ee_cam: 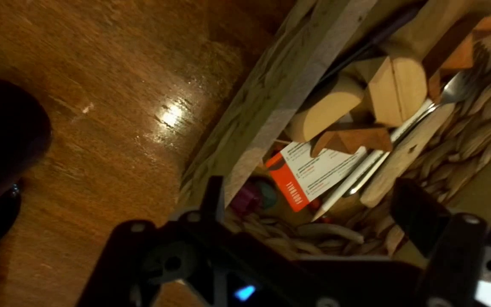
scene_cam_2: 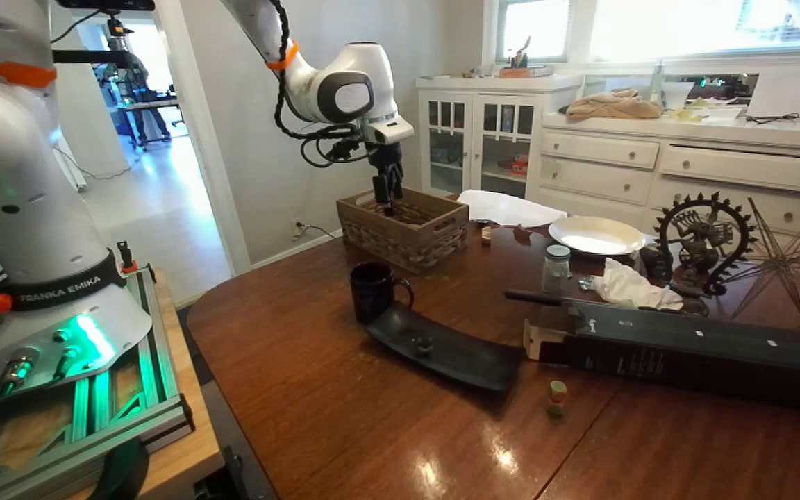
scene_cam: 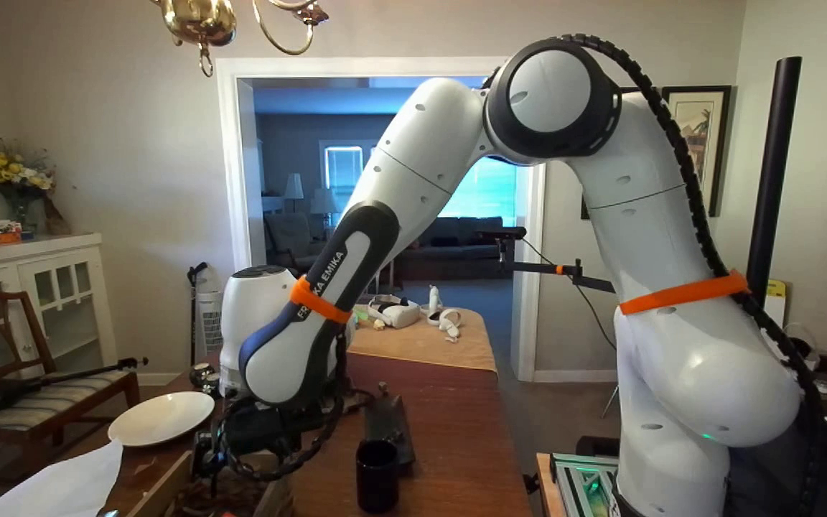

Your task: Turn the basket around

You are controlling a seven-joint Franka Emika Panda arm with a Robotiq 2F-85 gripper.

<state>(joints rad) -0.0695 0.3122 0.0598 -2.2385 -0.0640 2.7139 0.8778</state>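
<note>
Have gripper point(ee_cam: 307, 187) spread wide, holding nothing, pointing down over basket point(scene_cam_2: 396, 243); can't tell if touching it. In an exterior view, find basket on table point(scene_cam_2: 289, 340), at 1 o'clock from mug point(scene_cam_2: 369, 293) and 9 o'clock from plate point(scene_cam_2: 598, 236). In wrist view, see card point(ee_cam: 313, 170), pencil point(ee_cam: 348, 185) and fork point(ee_cam: 456, 89) inside.

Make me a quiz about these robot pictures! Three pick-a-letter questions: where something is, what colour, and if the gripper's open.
1. Where is the card marked FOOTBALL?
A) on the chair
B) in the basket
C) on the plate

2. What colour is the mug?
A) black
B) yellow
C) pink

3. How is the gripper?
A) shut
B) gripping the mug
C) open

1 B: the wrist view shows it inside.
2 A: black in both exterior views.
3 C: jaws wide apart in the wrist view.
</note>
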